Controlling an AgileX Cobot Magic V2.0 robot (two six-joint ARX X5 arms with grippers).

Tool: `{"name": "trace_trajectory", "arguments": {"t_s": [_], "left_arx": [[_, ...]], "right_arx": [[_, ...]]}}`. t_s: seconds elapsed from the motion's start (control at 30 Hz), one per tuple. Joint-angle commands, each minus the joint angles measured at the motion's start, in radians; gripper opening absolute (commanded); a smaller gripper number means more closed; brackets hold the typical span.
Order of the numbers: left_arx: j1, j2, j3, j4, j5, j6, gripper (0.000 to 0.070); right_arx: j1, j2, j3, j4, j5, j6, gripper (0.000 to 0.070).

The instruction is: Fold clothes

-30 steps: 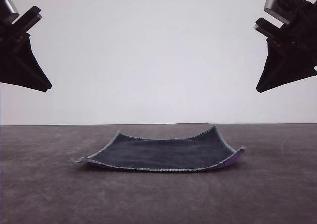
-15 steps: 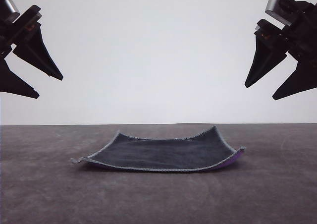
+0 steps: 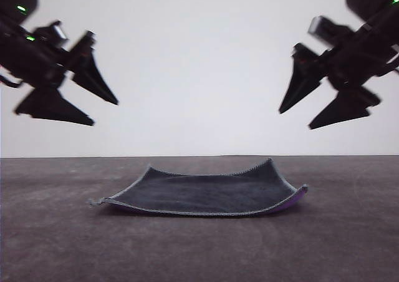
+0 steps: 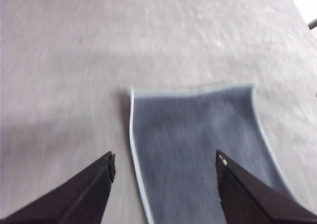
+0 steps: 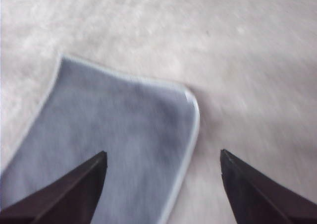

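**Both my pincers wide, the cloth flat below**

My left gripper hangs high at the left of the front view with its two black fingers spread wide, nothing between them. My right gripper hangs high at the right, spread just as wide and also empty. Both are blurred.

The cloth lies between them on the table, well below my fingertips, dark grey face up. Its far corners and right edge curl upward, and a sliver of purple shows under the near right corner. In my left wrist view the cloth sits between my fingers; in my right wrist view one rounded corner of it does the same.

Nothing stands between my grippers and the cloth. The table is a dull grey-brown, faintly mottled surface, and behind it is a plain pale wall.
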Motion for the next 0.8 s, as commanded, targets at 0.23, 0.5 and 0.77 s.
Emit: {"name": "trace_trajectory", "arguments": {"t_s": [0.23,0.5,0.77], "left_arx": [[-0.032,0.288,0.292,-0.093,0.008,0.069,0.039],[-0.055,0.444,0.388,-0.095,0.009,0.071,0.039],[-0.083,0.483,0.39,-0.088,0.005,0.081,0.039]], "right_arx": [[0.003,0.244,0.196,-0.004,-0.021,0.011,0.046],[0.006,0.366,0.253,-0.003,-0.039,0.018,0.046],[0.029,0.398,0.254,0.0,-0.065,0.021,0.046]]}}
